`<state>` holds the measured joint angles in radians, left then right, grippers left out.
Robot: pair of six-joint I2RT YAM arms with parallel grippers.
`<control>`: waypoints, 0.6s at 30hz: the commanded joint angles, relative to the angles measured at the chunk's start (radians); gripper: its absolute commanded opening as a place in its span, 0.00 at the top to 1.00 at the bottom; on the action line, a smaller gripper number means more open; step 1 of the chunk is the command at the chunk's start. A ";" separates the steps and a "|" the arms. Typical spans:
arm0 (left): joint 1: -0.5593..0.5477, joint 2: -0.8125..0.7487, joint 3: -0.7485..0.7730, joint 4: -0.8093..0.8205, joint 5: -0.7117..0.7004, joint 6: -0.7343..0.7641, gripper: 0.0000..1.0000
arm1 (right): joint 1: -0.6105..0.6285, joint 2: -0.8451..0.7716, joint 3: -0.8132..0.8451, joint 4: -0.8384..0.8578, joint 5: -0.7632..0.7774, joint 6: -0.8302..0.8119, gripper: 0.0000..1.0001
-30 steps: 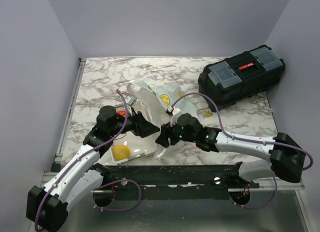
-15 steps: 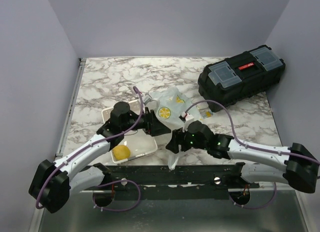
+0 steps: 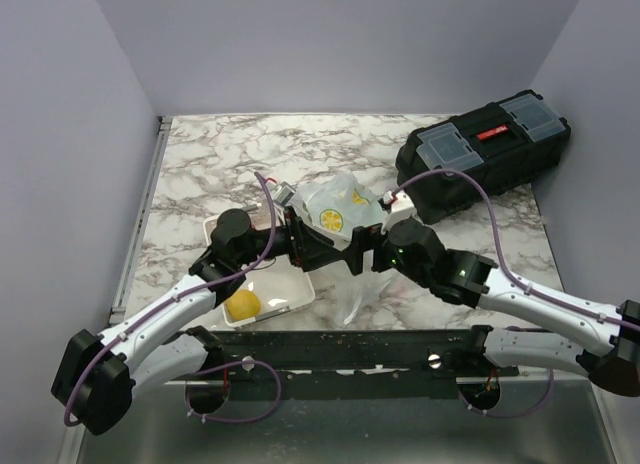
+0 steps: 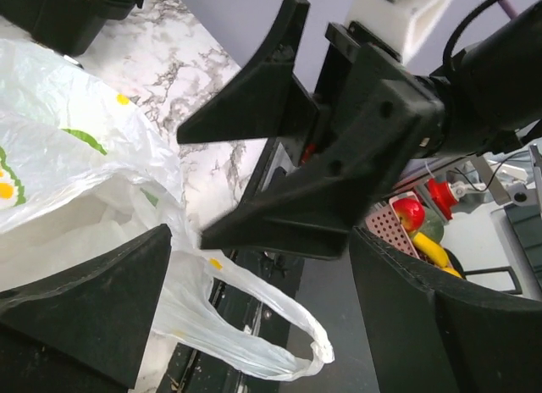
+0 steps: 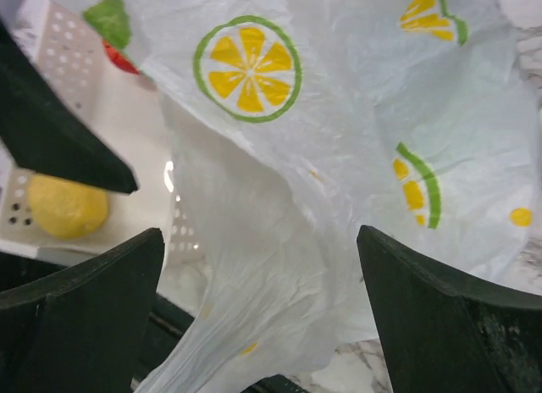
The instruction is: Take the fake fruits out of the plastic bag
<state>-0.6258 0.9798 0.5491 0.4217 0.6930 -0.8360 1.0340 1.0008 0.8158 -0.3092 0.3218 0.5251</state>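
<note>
Judging my pinch: left gripper point(image 3: 312, 249) and right gripper point(image 5: 258, 240) both gape open around the plastic bag point(image 3: 338, 204), on the table point(image 3: 200, 164) beside the tray point(image 3: 285, 289). The fake fruits are in view outside the bag, so I'd pinch loose film only.

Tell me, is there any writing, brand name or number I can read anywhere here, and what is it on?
No text can be read in any view.
On the black toolbox, the red label is too small to read.
On the plastic bag, there are only printed citrus slices, no words.
</note>
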 commanded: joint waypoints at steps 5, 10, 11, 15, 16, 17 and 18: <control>0.005 -0.146 -0.028 -0.153 -0.026 0.113 0.09 | 0.000 0.229 0.132 -0.124 0.276 -0.148 0.01; 0.008 -0.260 -0.058 -0.252 -0.033 0.179 0.07 | 0.000 0.308 0.126 -0.041 0.338 -0.195 0.05; 0.010 -0.276 -0.064 -0.262 -0.032 0.186 0.06 | 0.000 0.324 0.127 -0.021 0.340 -0.201 0.08; 0.009 -0.324 -0.082 -0.305 -0.034 0.207 0.06 | 0.000 0.378 0.147 0.049 0.362 -0.174 0.34; 0.010 -0.336 -0.092 -0.314 -0.043 0.207 0.07 | 0.001 0.384 0.150 0.064 0.352 -0.169 0.39; 0.009 -0.346 -0.101 -0.323 -0.053 0.206 0.06 | 0.000 0.387 0.153 0.077 0.343 -0.163 0.45; 0.010 -0.353 -0.107 -0.328 -0.065 0.205 0.06 | 0.000 0.387 0.155 0.088 0.335 -0.162 0.50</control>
<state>-0.6220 0.6647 0.4793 0.1635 0.6765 -0.6662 1.0336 1.3754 0.9302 -0.3134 0.6250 0.3569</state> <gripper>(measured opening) 0.934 0.577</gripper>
